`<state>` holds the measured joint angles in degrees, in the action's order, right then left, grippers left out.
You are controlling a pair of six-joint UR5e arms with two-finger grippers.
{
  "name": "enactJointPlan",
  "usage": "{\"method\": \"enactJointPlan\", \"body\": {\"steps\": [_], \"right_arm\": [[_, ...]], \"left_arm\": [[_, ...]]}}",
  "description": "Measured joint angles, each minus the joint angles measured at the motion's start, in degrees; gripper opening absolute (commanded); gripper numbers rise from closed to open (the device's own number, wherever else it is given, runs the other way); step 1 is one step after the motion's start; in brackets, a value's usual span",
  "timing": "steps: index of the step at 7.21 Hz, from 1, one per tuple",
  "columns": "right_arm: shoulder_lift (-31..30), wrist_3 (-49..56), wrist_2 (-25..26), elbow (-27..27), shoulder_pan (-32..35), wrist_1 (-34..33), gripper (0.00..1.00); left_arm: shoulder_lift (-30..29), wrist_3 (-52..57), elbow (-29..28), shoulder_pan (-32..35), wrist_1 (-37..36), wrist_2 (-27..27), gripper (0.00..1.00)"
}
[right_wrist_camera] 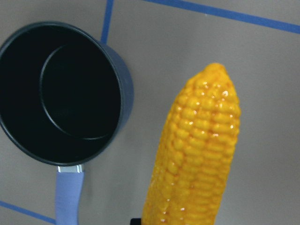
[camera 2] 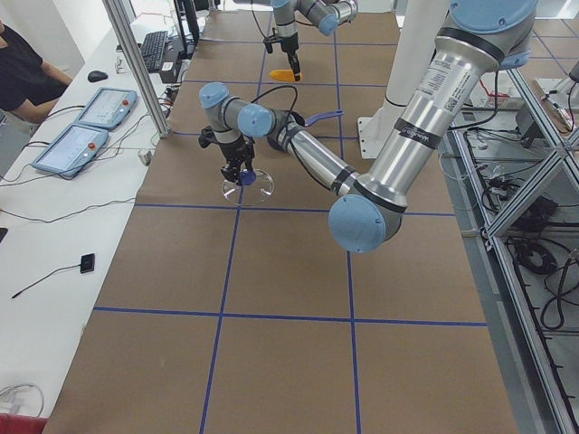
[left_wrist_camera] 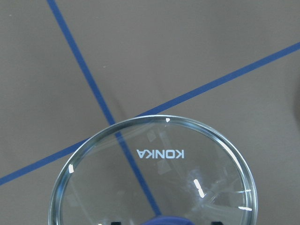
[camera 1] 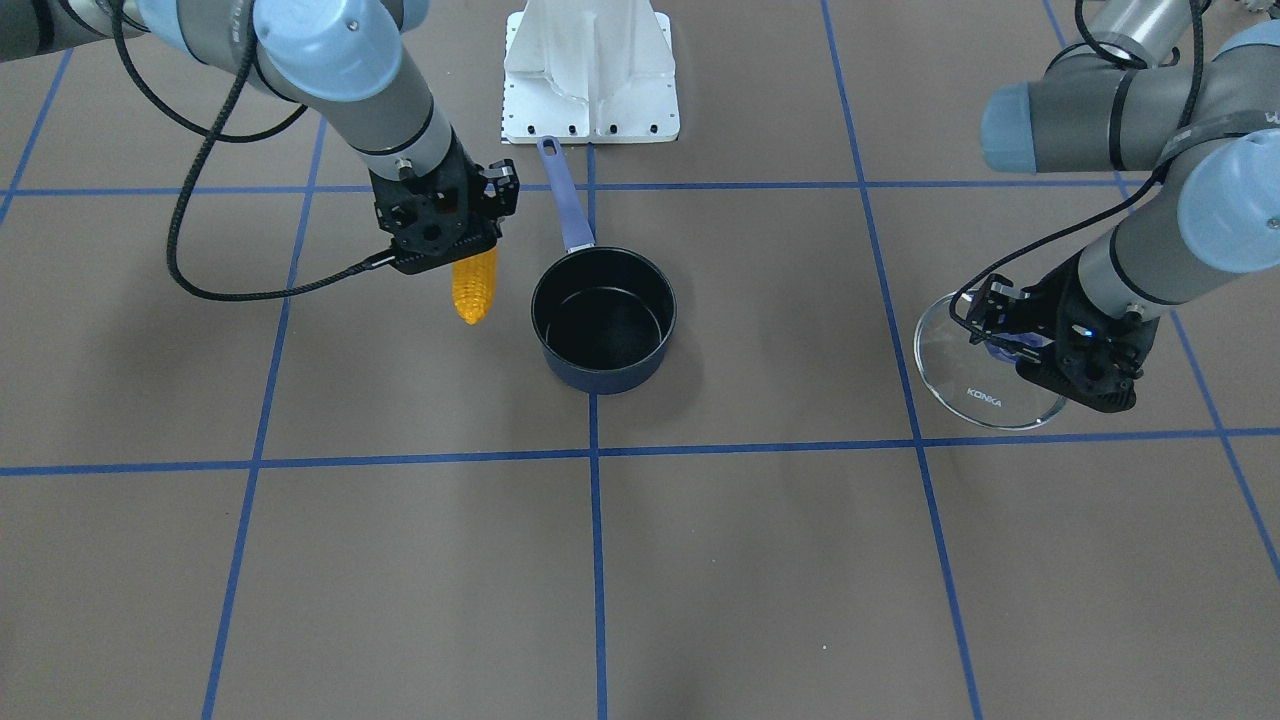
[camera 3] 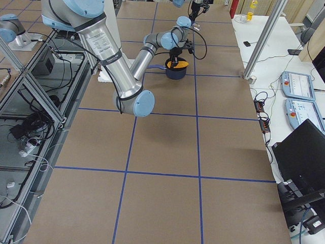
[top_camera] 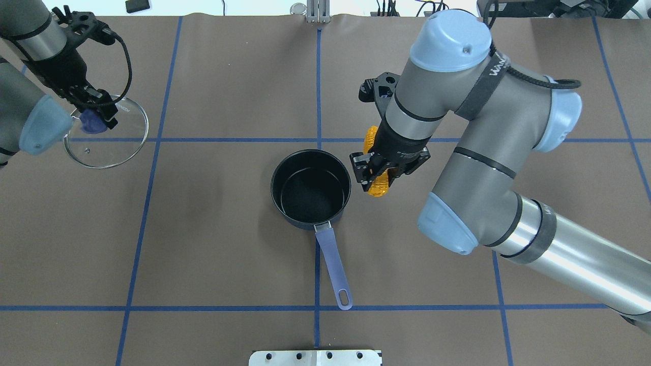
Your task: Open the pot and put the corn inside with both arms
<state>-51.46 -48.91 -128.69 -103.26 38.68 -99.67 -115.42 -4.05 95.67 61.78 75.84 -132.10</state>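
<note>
Corn (camera 1: 474, 290) clamped in my R gripper (top_camera: 379, 177), pot (camera 1: 603, 318) open just beside it; centre over mouth before release. L gripper (top_camera: 94, 118) grips lid (top_camera: 119, 150) knob

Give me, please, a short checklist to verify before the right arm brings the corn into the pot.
1. The pot is uncovered and empty: ok.
2. The corn is held in the fingers of the right gripper: ok.
3. The corn is above the pot's opening: not ok, it hangs beside the rim.
4. The lid is far from the pot, in the left gripper: ok.
5. The lid rests on the table: no.
</note>
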Motion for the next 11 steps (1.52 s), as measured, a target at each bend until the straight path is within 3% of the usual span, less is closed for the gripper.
{"method": "enactJointPlan", "body": {"steps": [2, 3, 4, 6, 9, 11], "right_arm": [[3.16, -2.68, 0.21, 4.96, -2.22, 5.4, 0.18], [5.04, -2.8, 0.25, 7.32, -3.13, 6.01, 0.48], [6.59, -2.73, 0.25, 9.34, -3.83, 6.31, 0.99], [7.89, -2.72, 0.1, 10.94, -4.48, 7.42, 1.0], [7.92, -2.77, -0.02, 9.18, -2.31, 8.65, 1.0], [7.61, -1.94, -0.28, 8.43, 0.49, 8.68, 1.0]], "left_arm": [[2.6, 0.64, -3.02, 0.58, 6.25, -0.58, 0.64], [2.99, 0.69, -4.16, 0.75, 7.76, -1.19, 0.64], [3.17, 0.7, -4.64, 0.91, 8.34, -1.5, 0.64], [3.74, 0.71, -4.85, 1.01, 8.59, -1.65, 0.64], [6.9, 0.63, -4.83, 0.77, 8.75, -1.78, 0.65], [8.0, 0.4, -5.1, 0.46, 9.01, -4.81, 0.66]]}}
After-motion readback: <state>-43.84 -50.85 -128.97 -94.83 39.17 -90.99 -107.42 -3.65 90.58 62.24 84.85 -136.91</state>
